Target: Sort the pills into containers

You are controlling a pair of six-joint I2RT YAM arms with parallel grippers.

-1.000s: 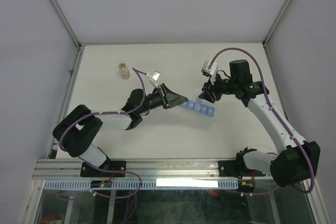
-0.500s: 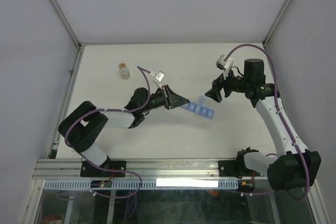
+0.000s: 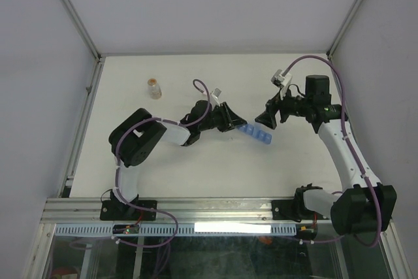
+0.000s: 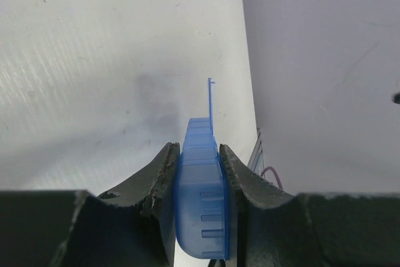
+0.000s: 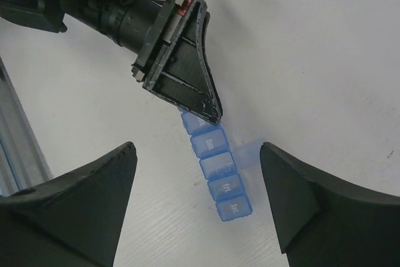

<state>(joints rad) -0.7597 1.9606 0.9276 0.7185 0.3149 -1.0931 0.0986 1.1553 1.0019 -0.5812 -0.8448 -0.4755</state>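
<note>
The blue translucent pill-organiser strip (image 3: 256, 134) is held just over mid-table, a short row of lettered square compartments; one middle lid stands open to the side (image 5: 251, 152). My left gripper (image 3: 236, 125) is shut on the strip's near end, its jaws pressed on both sides of the blue plastic (image 4: 201, 204). In the right wrist view the strip (image 5: 215, 170) runs out from under the left fingers (image 5: 190, 85). My right gripper (image 3: 264, 119) is open wide and empty, just above and right of the strip. No loose pills show.
A small clear bottle (image 3: 154, 88) with tan-orange contents stands at the back left of the table. Grey walls close in the table on the left, back and right. An aluminium rail (image 3: 196, 208) runs along the near edge by the arm bases.
My left arm has stretched further right, carrying the strip's held end with it. My right gripper pulled back from the strip to the right and has since barely moved.
</note>
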